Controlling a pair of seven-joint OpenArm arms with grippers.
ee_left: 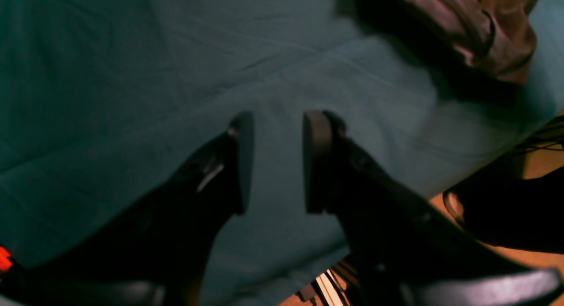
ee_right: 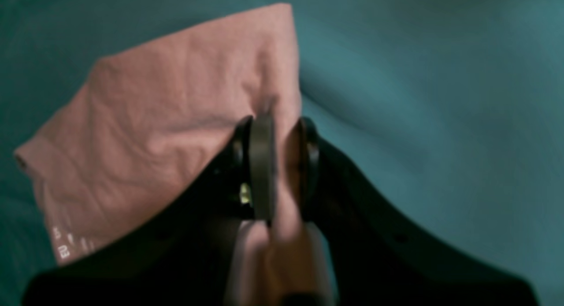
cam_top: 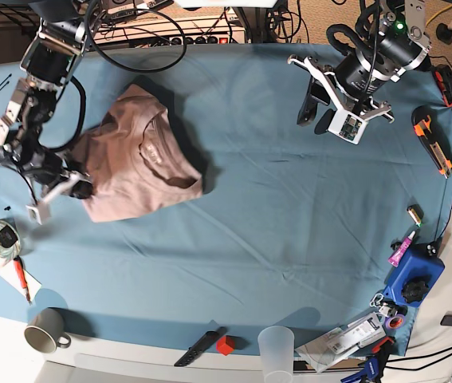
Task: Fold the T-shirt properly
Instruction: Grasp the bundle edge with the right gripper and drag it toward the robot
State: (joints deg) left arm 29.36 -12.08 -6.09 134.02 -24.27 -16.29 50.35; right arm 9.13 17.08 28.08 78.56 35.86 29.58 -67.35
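With my black right gripper (ee_right: 286,165) pinching an edge of the mauve cotton T-shirt (cam_top: 142,163), held up over the teal cloth (cam_top: 257,263) under that nearer arm, and my empty left gripper (ee_left: 278,162) spread well apart from it, I'd fold from the right.

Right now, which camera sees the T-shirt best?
The base view: it shows nearly all the T-shirt, partly behind the right gripper. The right wrist view shows a close, partly blurry piece; the left wrist view just a corner bit.
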